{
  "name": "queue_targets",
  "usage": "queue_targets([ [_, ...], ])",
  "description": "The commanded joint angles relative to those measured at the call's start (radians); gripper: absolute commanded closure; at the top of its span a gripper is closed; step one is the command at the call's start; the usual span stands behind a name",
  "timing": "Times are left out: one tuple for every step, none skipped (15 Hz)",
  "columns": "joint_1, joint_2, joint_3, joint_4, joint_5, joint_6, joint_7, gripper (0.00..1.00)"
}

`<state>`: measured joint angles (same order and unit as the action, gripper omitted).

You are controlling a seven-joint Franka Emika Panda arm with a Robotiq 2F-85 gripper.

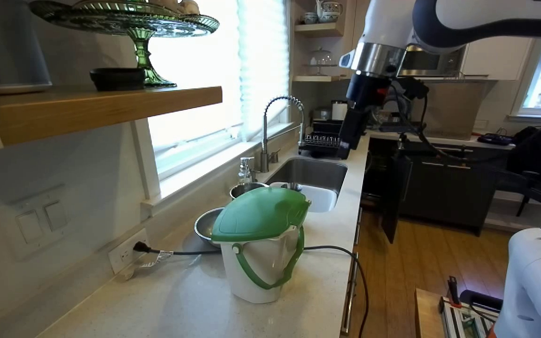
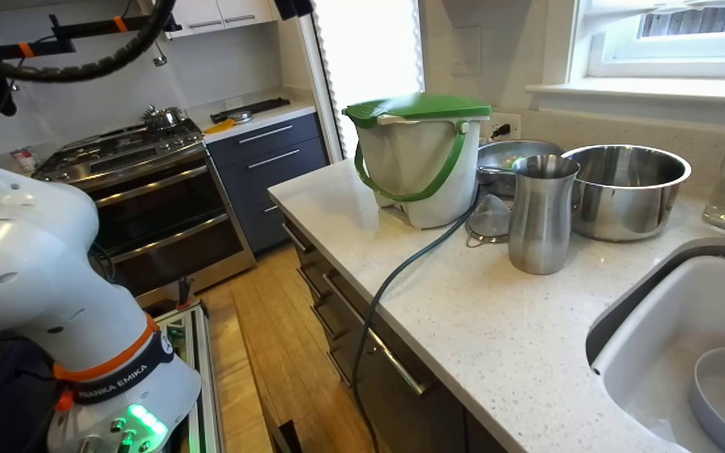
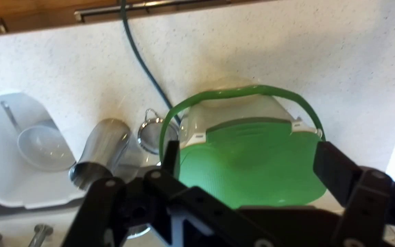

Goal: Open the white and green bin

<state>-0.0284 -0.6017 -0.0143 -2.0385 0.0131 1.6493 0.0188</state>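
The white and green bin (image 1: 261,263) stands upright on the counter, with its domed green lid down on the white body. It also shows in the other exterior view (image 2: 416,163). Its green carrying handle hangs down the front. In the wrist view the bin's lid (image 3: 238,171) lies below my gripper, with white latch tabs along its front edge. My gripper (image 1: 345,148) is high above the counter and apart from the bin. In the wrist view its two fingers (image 3: 250,157) are spread wide, with nothing between them. The far lid edge is partly hidden by the gripper.
A steel pitcher (image 2: 542,214), a strainer (image 2: 489,217), a metal bowl (image 1: 207,224) and a steel pot (image 2: 630,192) stand close to the bin. A dark cable (image 2: 400,270) runs past it over the counter edge. A sink (image 1: 320,199) and a wooden shelf (image 1: 111,110) are nearby.
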Motion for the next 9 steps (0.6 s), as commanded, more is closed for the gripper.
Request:
queue_targets([
  [0.016, 0.12, -0.042, 0.125, -0.046, 0.046, -0.148, 0.0],
  [0.032, 0.151, -0.063, 0.15, -0.012, 0.047, -0.201, 0.0],
  [0.042, 0.178, -0.077, 0.167, 0.007, 0.054, -0.249, 0.0],
  [0.053, 0.211, -0.089, 0.19, 0.029, 0.05, -0.296, 0.0],
  [0.061, 0.239, -0.098, 0.212, 0.055, 0.041, -0.338, 0.0],
  [0.067, 0.268, -0.105, 0.232, 0.079, 0.034, -0.378, 0.0],
  [0.069, 0.3, -0.11, 0.266, 0.097, -0.005, -0.41, 0.0],
  [0.043, 0.235, -0.083, 0.193, 0.061, 0.047, -0.347, 0.0],
  [0.043, 0.257, -0.083, 0.207, 0.065, 0.046, -0.356, 0.0],
])
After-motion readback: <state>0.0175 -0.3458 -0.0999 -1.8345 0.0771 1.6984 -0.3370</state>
